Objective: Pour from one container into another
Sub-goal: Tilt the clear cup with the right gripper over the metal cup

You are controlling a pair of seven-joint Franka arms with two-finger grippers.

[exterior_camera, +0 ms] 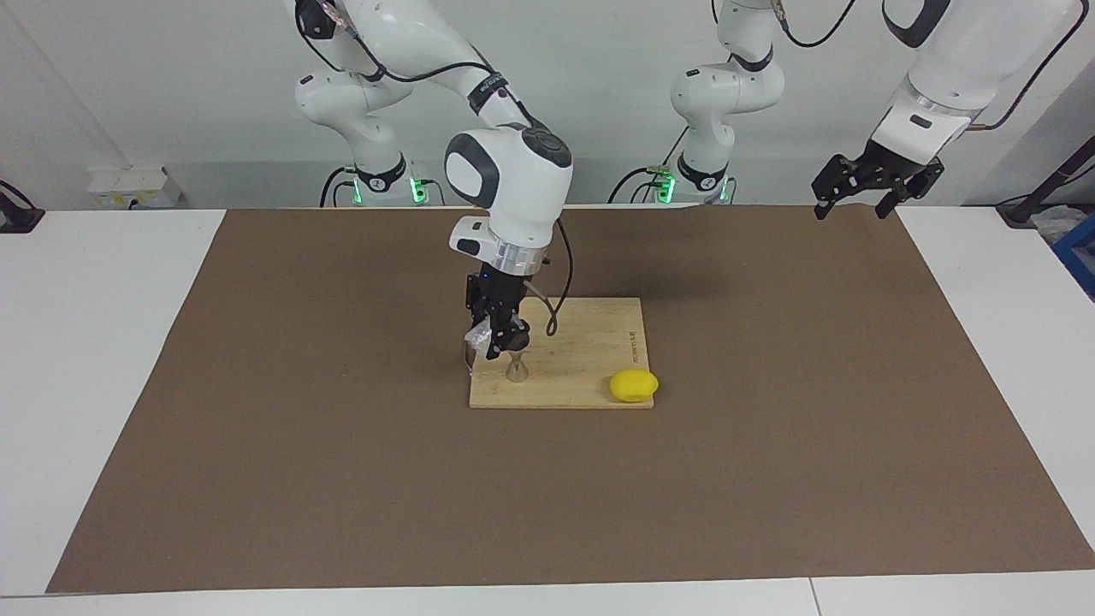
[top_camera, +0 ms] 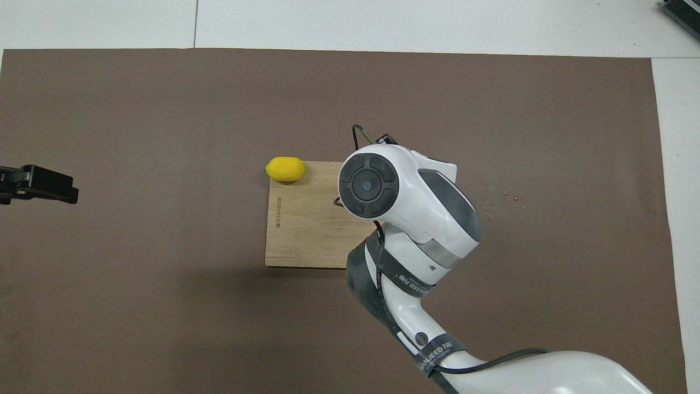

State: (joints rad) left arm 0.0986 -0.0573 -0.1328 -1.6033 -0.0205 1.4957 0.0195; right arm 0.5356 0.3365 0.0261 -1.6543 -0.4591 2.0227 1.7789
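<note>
The clear glass cup (exterior_camera: 475,336) is tilted in my right gripper (exterior_camera: 499,340), which is shut on it just above the silver hourglass jigger (exterior_camera: 517,369). The jigger stands upright on the wooden cutting board (exterior_camera: 590,355), near the board's edge farthest from the robots. In the overhead view the right arm's wrist hides both the cup and the jigger. My left gripper (exterior_camera: 858,198) is open and empty, and waits raised over the mat at the left arm's end of the table; it also shows in the overhead view (top_camera: 34,184).
A yellow lemon (exterior_camera: 634,385) lies at the board's corner farthest from the robots, toward the left arm's end; it also shows in the overhead view (top_camera: 285,168). The board (top_camera: 301,230) lies mid-table on a brown mat (exterior_camera: 770,445).
</note>
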